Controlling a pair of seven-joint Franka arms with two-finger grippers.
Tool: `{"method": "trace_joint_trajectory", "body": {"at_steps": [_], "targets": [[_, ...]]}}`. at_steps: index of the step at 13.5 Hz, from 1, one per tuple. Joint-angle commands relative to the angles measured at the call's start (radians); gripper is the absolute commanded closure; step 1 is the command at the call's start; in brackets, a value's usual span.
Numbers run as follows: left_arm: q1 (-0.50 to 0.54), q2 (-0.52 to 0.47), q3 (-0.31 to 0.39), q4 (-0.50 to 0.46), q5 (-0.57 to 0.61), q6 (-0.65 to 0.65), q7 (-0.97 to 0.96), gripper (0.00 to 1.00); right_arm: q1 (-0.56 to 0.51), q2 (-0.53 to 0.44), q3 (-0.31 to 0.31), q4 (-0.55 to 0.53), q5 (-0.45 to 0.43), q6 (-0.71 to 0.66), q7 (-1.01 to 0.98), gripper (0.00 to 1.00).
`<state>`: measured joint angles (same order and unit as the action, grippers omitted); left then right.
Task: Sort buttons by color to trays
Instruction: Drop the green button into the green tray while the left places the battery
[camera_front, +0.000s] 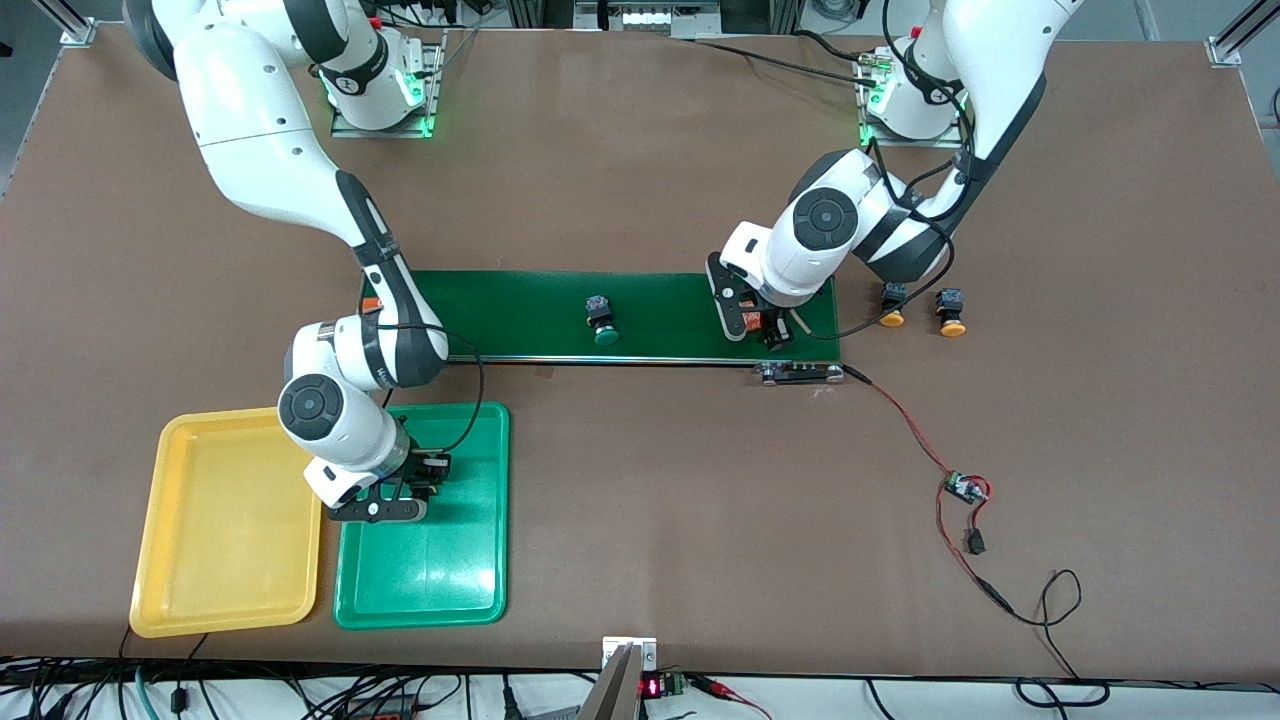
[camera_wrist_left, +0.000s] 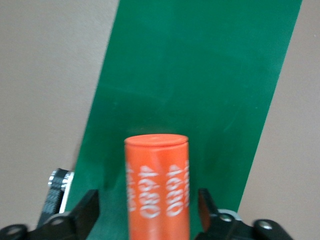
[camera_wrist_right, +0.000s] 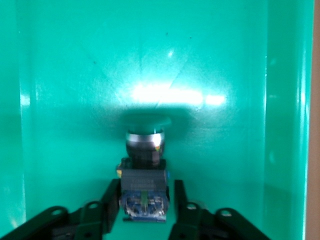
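The green tray (camera_front: 425, 580) is being served a green-capped button (camera_wrist_right: 144, 170) between the right hand's (camera_front: 405, 490) half-open fingers, while the yellow tray (camera_front: 165, 560) is left bare, one green-capped button on the conveyor belt (camera_front: 603, 322) and two yellow-capped buttons (camera_front: 922, 310) on the bench (camera_front: 700, 520) are left unsorted, and the left hand (camera_wrist_left: 150, 210) is held spread about an orange "4680" cylinder (camera_wrist_left: 157, 185).

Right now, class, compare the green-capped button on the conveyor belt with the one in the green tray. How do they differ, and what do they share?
The belt button lies on the dark conveyor belt, no gripper around it; the tray button sits in the green tray between the right gripper's fingers. The belt button awaits sorting; the tray button has reached its matching tray. Both share a round green cap on a dark blocky body.
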<state>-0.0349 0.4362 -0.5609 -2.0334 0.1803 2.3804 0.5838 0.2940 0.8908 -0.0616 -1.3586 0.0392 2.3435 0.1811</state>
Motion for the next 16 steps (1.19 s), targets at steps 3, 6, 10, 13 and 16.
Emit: {"method": "trace_joint_trajectory", "body": {"at_steps": [3,6,10,13,16], "targets": [[0.055,-0.146,0.024,0.021,-0.138,-0.148,-0.022,0.0,-0.01,-0.038,0.009,0.018,-0.004,-0.054,-0.025,0.0],[0.055,-0.189,0.126,0.085,-0.173,-0.303,-0.117,0.0,0.016,-0.105,0.011,0.018,-0.004,-0.174,-0.014,0.0],[0.055,-0.224,0.283,0.088,-0.171,-0.392,-0.324,0.0,0.072,-0.264,0.019,-0.129,-0.001,-0.233,0.136,0.0],[0.056,-0.209,0.384,0.064,-0.17,-0.441,-0.494,0.0,0.131,-0.416,0.019,-0.314,-0.001,-0.234,0.138,0.0],[0.056,-0.168,0.443,0.038,-0.168,-0.429,-0.594,0.0,0.201,-0.524,0.019,-0.465,-0.001,-0.228,0.184,0.0]]}}
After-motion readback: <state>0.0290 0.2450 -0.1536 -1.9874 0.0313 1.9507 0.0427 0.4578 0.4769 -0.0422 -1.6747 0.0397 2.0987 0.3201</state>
